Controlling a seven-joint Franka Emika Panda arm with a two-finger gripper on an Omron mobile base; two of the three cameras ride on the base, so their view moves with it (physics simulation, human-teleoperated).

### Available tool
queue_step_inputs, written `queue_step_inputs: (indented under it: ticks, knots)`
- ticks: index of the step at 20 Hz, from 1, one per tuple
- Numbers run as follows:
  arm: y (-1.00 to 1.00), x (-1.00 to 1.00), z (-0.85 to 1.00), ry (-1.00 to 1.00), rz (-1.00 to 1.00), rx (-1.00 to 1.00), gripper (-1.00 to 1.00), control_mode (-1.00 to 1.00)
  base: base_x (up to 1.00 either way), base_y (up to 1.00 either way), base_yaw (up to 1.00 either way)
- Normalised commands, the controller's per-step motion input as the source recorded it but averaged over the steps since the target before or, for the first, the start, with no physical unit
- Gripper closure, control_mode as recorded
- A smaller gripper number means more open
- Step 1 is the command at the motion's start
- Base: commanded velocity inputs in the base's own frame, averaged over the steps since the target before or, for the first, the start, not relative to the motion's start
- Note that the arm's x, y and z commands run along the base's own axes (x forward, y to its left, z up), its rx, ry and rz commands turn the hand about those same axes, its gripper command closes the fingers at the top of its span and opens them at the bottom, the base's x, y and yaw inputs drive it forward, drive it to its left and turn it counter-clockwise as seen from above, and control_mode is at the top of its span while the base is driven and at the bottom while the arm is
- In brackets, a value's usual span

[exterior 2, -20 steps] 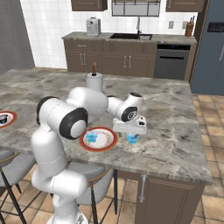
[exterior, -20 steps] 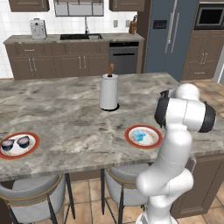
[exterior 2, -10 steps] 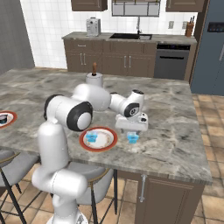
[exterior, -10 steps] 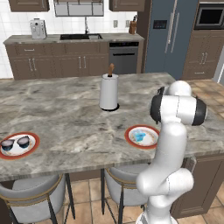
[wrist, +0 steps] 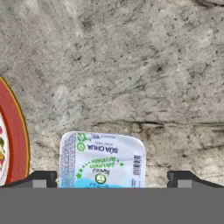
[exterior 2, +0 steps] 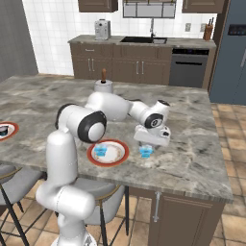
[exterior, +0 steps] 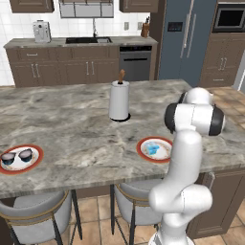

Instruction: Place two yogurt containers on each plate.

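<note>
Directly below the wide-open hand (exterior 2: 146, 145), a small light blue yogurt cup (wrist: 102, 160) with a printed foil lid is seen on the grey marbled counter (exterior 2: 192, 158), ungripped, just beside a red-rimmed white plate (exterior 2: 107, 153) carrying another light blue cup (exterior 2: 100, 151).

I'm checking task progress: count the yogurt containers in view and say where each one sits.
4. Two dark yogurt containers sit on the far plate; one light blue cup on the near plate; one light blue cup on the counter under the open gripper.
</note>
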Motion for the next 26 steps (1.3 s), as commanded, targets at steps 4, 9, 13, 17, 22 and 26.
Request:
queue_step_inputs:
  ticks: [4,9,13,17,22,26]
  knots:
    - [-0.09,-0.58,0.0,-0.07,0.0,0.09,-1.0,-1.0,0.0,0.0,0.0]
    - [0.31,-0.17,0.07,-0.11,0.05,0.01,-1.0,-1.0,0.0,0.0,0.0]
    - [0.3,0.09,0.05,-0.04,0.06,-0.04,-1.0,-1.0,0.0,0.0,0.0]
    - [-0.05,0.16,0.0,0.0,0.0,-0.07,-1.0,-1.0,0.0,0.0,0.0]
    - [-0.02,0.15,0.0,0.0,0.0,-0.1,-1.0,-1.0,0.0,0.0,0.0]
    - [0.0,0.32,0.0,0.02,-0.01,-0.01,-1.0,-1.0,0.0,0.0,0.0]
